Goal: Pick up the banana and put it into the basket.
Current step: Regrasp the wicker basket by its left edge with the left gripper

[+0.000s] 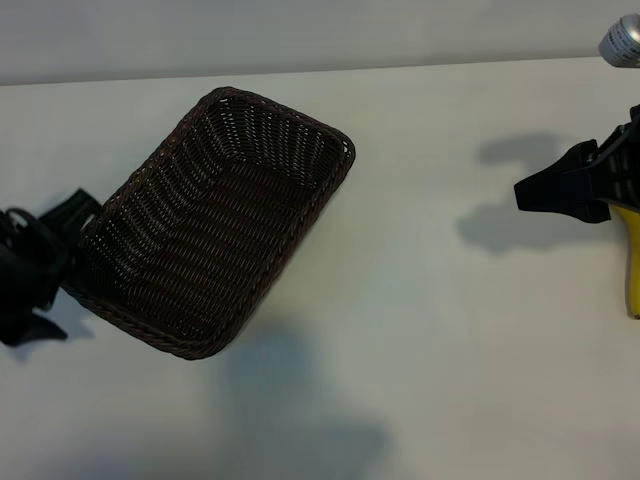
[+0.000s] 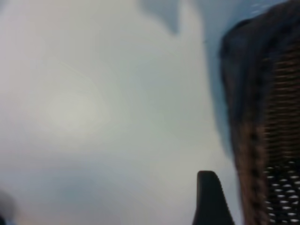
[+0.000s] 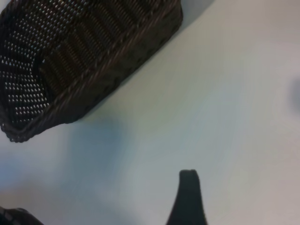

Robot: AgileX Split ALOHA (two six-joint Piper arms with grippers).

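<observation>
right claw [image 1: 548, 190]: sits at the right edge of the exterior view, fingers spread wide with nothing between them. Its wrist view shows bare bench past the fingertip [image 3: 188, 194], and the basket at upper left.
left claw [image 1: 35, 262]: way over at the left edge, right up against the basket's near-left corner. It's moderately open and holding nothing, and I can't tell if it actually touches the weave.
banana: the smooth bright-yellow curved banana [image 1: 633, 268] is just a sliver at the right edge, lying on the bench right below the right claw and mostly cut off by the frame. Doesn't look gripped to me.
basket: the dark-brown woven wicker rectangular basket [image 1: 215, 230] sits slanted left of centre, well apart from the banana, with nothing in it.
bench: plain white bench [image 1: 420, 330], a silver can at the far right corner, otherwise just shadows.
step: I reckon still the reach, pickup not yet done.
next move: the left claw needs to move in to the basket's near-left edge and close on it, while the right claw stays still.
</observation>
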